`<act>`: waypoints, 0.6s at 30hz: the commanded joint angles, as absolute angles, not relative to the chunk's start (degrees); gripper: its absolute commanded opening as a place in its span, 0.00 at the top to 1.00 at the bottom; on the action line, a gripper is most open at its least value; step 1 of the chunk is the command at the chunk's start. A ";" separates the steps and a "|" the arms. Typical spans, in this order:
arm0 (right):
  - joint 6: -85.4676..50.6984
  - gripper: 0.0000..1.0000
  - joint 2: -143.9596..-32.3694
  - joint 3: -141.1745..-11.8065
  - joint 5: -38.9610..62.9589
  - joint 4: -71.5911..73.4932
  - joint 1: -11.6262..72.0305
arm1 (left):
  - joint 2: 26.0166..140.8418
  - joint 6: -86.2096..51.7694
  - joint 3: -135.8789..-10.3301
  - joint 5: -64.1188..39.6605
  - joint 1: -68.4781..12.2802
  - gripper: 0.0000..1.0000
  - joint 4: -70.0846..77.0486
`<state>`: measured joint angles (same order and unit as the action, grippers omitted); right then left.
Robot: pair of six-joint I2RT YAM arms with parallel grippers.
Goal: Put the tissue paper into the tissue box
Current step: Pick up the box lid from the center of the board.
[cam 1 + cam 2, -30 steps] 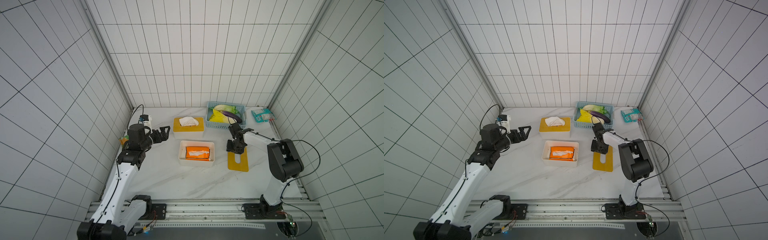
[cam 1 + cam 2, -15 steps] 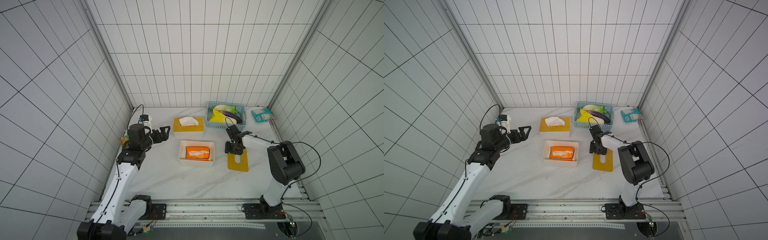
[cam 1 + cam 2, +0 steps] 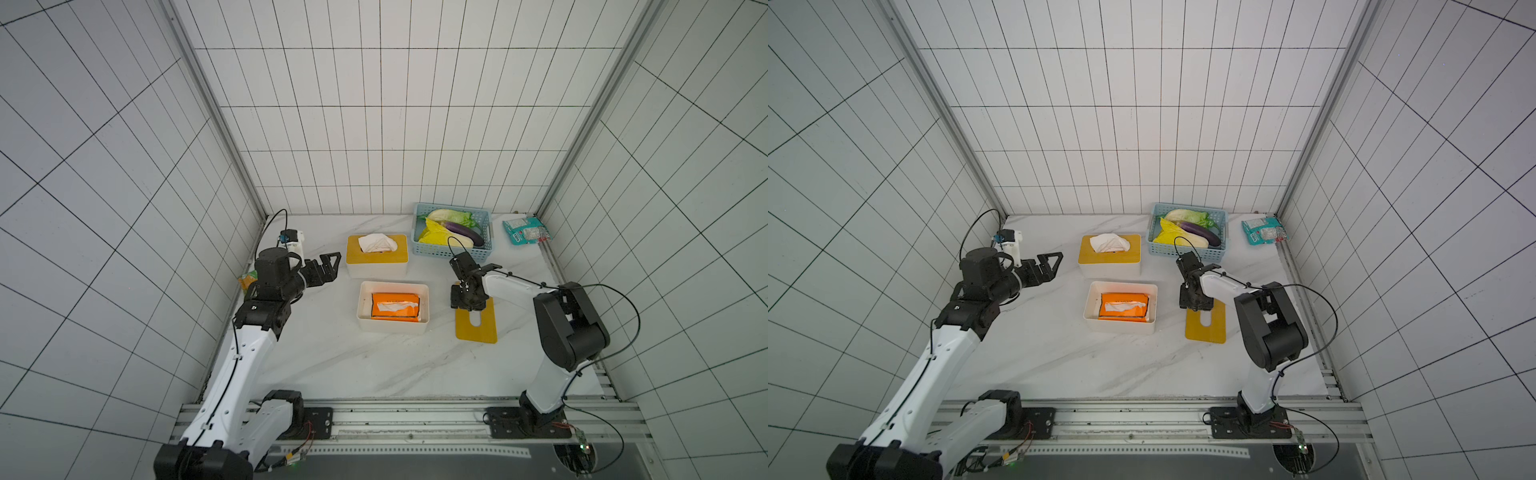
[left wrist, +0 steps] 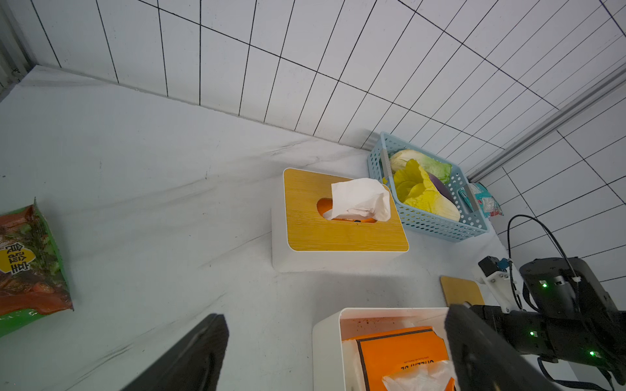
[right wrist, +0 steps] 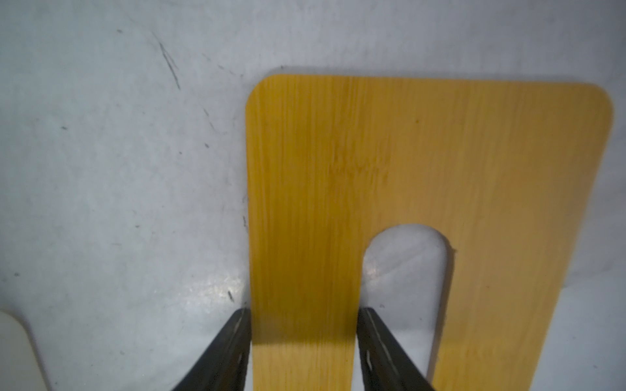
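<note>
The tissue paper, an orange pack [image 3: 395,307] with white sheet showing, lies inside the open white tissue box [image 3: 392,329] at mid-table; both also show in the left wrist view, the pack [image 4: 399,352] and the box [image 4: 327,352]. Right of the box its yellow wooden lid [image 3: 476,328] lies flat on the table. My right gripper [image 3: 467,305] points down at the lid's far end. In the right wrist view this gripper [image 5: 304,313] is closing on the strip of lid [image 5: 423,152] between the outer edge and the slot. My left gripper [image 3: 330,268] hovers open at the left, empty.
A second tissue box [image 3: 376,259] with its yellow lid on and a tissue sticking out stands behind the open one. A blue basket [image 3: 453,251] of vegetables is at the back, a snack packet [image 3: 525,230] in the back right corner, a green snack bag [image 4: 30,264] by the left wall.
The right gripper has shifted a little over the lid's far end, and its jaws, still about half open, are now closing on the lid strip. The left arm has not moved.
</note>
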<state>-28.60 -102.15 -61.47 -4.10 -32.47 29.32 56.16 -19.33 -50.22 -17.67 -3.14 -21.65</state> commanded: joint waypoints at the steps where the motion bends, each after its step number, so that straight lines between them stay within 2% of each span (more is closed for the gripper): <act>1: -29.24 0.51 -105.79 -57.66 -2.09 -39.20 29.54 | 55.80 -19.41 -50.10 -18.06 -2.80 0.02 -20.39; 9: -28.89 0.64 -105.51 -58.44 0.43 -38.59 29.58 | 55.74 -19.42 -50.10 -18.07 -2.81 0.02 -20.38; 18: -28.39 0.72 -100.56 -59.92 0.45 -38.80 29.36 | 55.64 -19.27 -50.10 -17.88 -2.81 0.02 -20.38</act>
